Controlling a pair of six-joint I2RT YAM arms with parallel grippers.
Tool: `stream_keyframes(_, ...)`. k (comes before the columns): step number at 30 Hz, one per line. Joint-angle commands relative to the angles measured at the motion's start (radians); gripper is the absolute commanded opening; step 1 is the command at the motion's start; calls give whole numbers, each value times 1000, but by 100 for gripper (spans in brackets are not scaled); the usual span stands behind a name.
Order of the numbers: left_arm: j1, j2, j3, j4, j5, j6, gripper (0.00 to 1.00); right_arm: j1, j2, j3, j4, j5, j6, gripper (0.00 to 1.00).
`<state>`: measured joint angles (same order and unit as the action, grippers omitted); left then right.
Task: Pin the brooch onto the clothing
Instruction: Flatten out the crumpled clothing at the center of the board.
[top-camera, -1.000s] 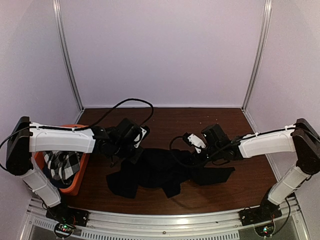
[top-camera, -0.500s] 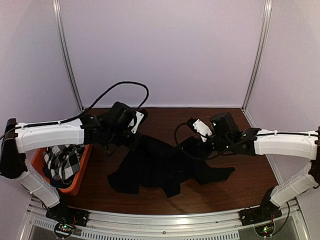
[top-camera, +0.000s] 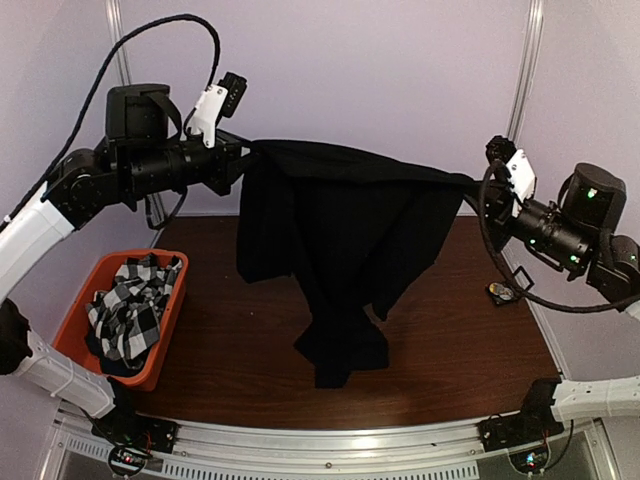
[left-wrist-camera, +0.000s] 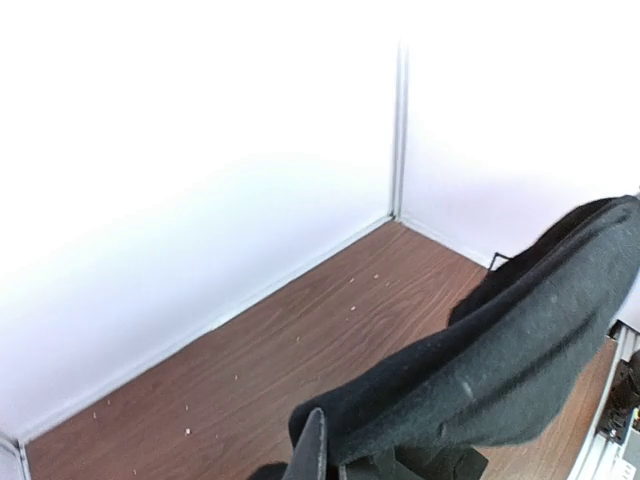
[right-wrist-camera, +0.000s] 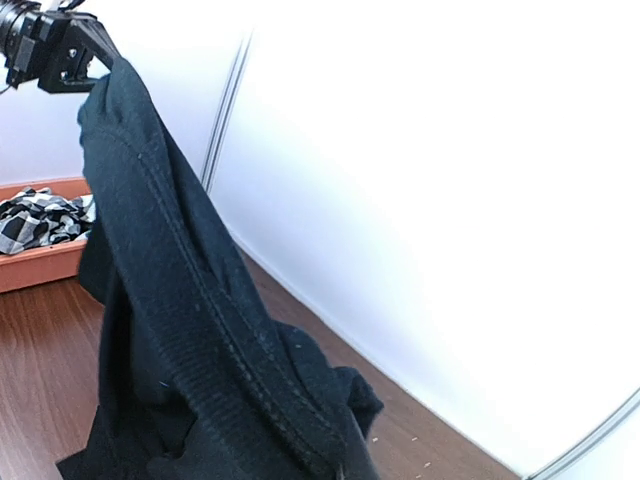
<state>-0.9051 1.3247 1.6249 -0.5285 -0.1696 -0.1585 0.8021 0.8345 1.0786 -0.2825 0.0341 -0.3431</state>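
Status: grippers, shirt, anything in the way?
Left gripper and right gripper shut on the shirt. Shirt hangs spread between them above the table. Nothing blocking; small round item lies by the table's right edge.

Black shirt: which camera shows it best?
The top view: the whole shirt hangs stretched between the left claw and right claw. The left wrist shows only one fold; the right wrist shows a seamed edge running up to the left claw.

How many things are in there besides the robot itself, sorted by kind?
Cloth pieces: 2 (black T-shirt, checked cloth)
Baskets: 1 (orange basket)
Small dark object, perhaps the brooch: 1
Total: 4
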Motion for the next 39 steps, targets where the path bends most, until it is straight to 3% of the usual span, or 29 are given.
stream_keyframes(1,6,-58,98,-30,76,112,0,0,-87,53,-42,5,-97,0)
stream_keyframes(9,-67,-82,250,-53,315,219,0,0,-179,127,17,-237,-88,0)
stream_keyframes(14,-173,-21,410,-104,351,290,0,0,-171,181,73,-371,-49,0)
stream_keyframes(20,-190,-15,473,-112,353,306,0,0,-150,222,140,-414,8,0)
stream_keyframes(23,-189,-22,418,-114,245,298,0,0,-136,216,169,-295,27,0)
stream_keyframes(26,-190,-21,332,-93,-36,260,0,0,-113,189,206,-95,37,0)
stream_keyframes(29,-172,-52,136,21,-292,237,0,0,-31,139,212,111,16,0)
stream_keyframes(35,67,-46,-171,126,-273,33,0,0,169,-66,342,322,29,0)
stream_keyframes(39,116,114,-274,134,-335,-53,0,-4,336,-177,466,458,24,0)
